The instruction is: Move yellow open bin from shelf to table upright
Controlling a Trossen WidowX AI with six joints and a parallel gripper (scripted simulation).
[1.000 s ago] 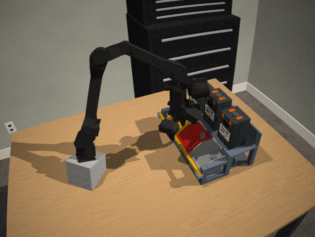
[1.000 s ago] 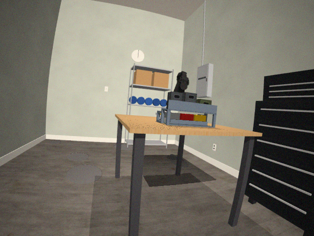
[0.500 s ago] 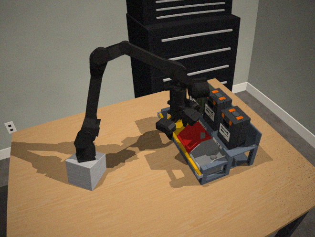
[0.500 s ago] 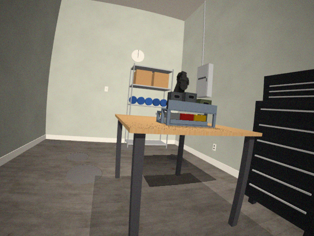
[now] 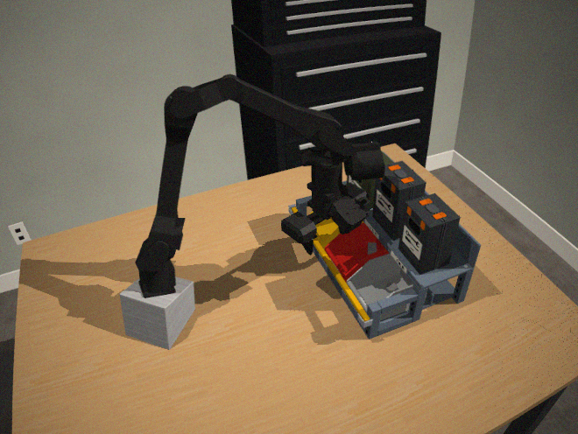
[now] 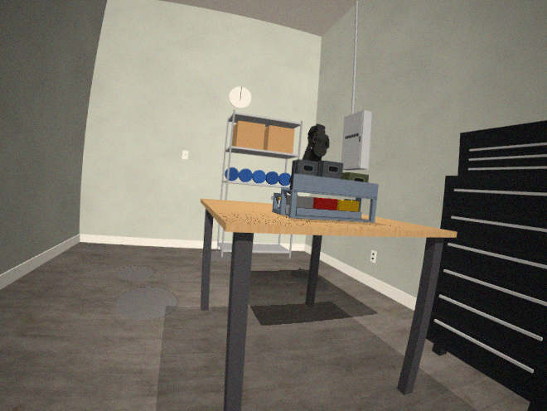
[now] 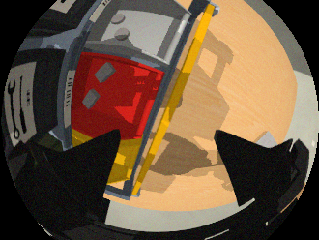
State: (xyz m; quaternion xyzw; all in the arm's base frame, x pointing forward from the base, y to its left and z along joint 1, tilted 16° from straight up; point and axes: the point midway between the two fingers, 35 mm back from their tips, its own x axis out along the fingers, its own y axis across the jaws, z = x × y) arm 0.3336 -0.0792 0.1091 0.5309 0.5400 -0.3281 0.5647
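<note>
So the arm is reaching over the low blue-grey shelf (image 5: pixel 394 305) (image 6: pixel 333 183) (image 7: pixel 166 79), and its tool (image 5: pixel 327 226) (image 7: pixel 169 135) is hanging there spread wide, holding nothing. The yellow bin (image 5: pixel 327 229) (image 6: pixel 348 205) (image 7: pixel 127 157) is sitting on the shelf's lower front level, at the end of the row, right beside the red bin (image 5: pixel 357 249) (image 6: pixel 325 203) (image 7: pixel 116 97), with the grey bin (image 5: pixel 380 275) (image 6: pixel 301 202) (image 7: pixel 140 31) on the red one's other side.

What the next move is turning on, imo: the bin is lying under and just beside the tool. In the wrist view it's showing around one fingertip, while the other fingertip is hanging out past the yellow front strip (image 5: pixel 343 282) (image 7: pixel 175 99), over the table (image 5: pixel 233 373) (image 6: pixel 329 232) (image 7: pixel 261 63). The opening is running across that strip, so I'd say the tool is needing to shift back over the bin before going down. The bin's long axis is looking like front-to-back to me, but I'm not certain with the tool covering so much.

Writing-wise, the dark cases (image 5: pixel 422 235) (image 6: pixel 331 169) (image 7: pixel 36 97) up top are carrying pale labels with a wrench drawing and small print I can't read. The shelf edge is showing little tags too, also too blurry. No brand I'm able to make out.

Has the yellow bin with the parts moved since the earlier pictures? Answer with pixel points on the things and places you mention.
No. The yellow bin (image 5: pixel 327 227) (image 6: pixel 348 205) (image 7: pixel 129 154) hasn't gone any way: it's in the same place on the blue-gray shelf (image 5: pixel 470 254) (image 6: pixel 336 183) (image 7: pixel 160 104).
</note>
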